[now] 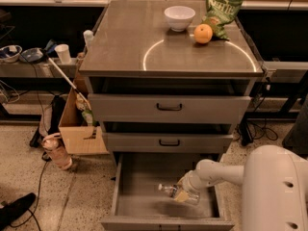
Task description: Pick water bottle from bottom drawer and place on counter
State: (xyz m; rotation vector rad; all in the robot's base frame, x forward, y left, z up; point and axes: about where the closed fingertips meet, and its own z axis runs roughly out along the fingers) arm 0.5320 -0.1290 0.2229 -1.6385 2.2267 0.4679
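Note:
The bottom drawer [139, 196] is pulled open at the foot of the cabinet, showing a plain grey tray. The water bottle [169, 190], small and clear, is held on its side above the drawer's floor with its cap end toward the left. My gripper [185, 193] reaches into the drawer from the right on a white arm and sits around the bottle's right end. The counter [125, 37] above is flat grey metal with a pale arc mark.
A white bowl [179, 17], an orange [202, 33] and a green chip bag [222, 11] sit at the counter's back right. Two shallower drawers [168, 107] are above. A cardboard box [79, 124], a pinkish bottle [57, 152] and a cluttered shelf [29, 57] stand left.

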